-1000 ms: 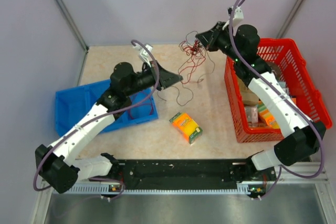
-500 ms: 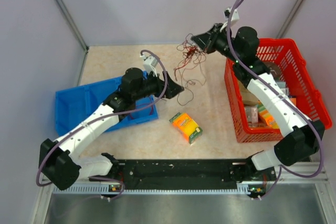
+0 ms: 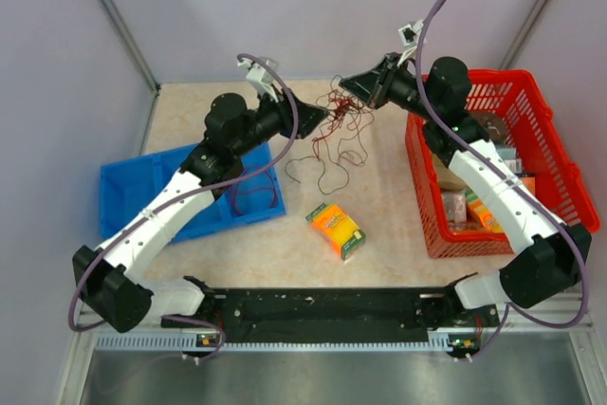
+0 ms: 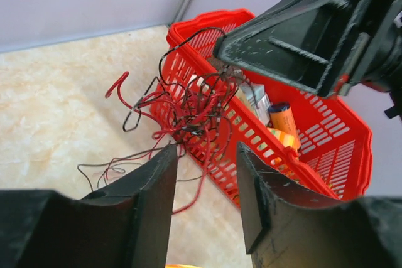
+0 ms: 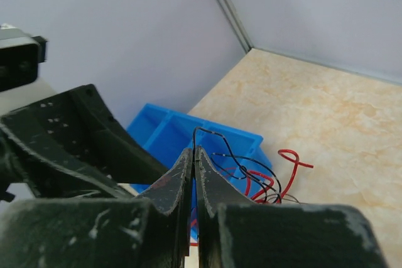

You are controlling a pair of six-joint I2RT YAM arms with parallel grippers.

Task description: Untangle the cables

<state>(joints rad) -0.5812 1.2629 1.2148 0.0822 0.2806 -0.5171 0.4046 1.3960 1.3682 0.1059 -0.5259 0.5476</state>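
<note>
Left pincer (image 3: 328,117) rose to cables (image 3: 347,113) clamped in right pincer (image 3: 348,85).

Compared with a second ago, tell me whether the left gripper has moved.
Yes. The left gripper has moved away from the blue bin, toward the far wall and the cables.

A pale lilac-grey back wall (image 3: 285,7) fills the 12 o'clock side of the overhead view, matte and evenly lit, without hard shadows. A slim grey metal corner post (image 3: 114,16) slants up toward 11 o'clock, and a matching second post (image 3: 542,5) toward 1 o'clock. Beyond them stand a plain left side wall (image 3: 47,111) at 9 o'clock and a right side wall (image 3: 583,73) at 3 o'clock, both the same colour. The beige marble-patterned tabletop (image 3: 379,234) spreads across the middle. At 6 o'clock a black mounting rail (image 3: 322,308) runs along its near edge, with a brushed grey metal ledge (image 3: 332,378) just below.
</note>
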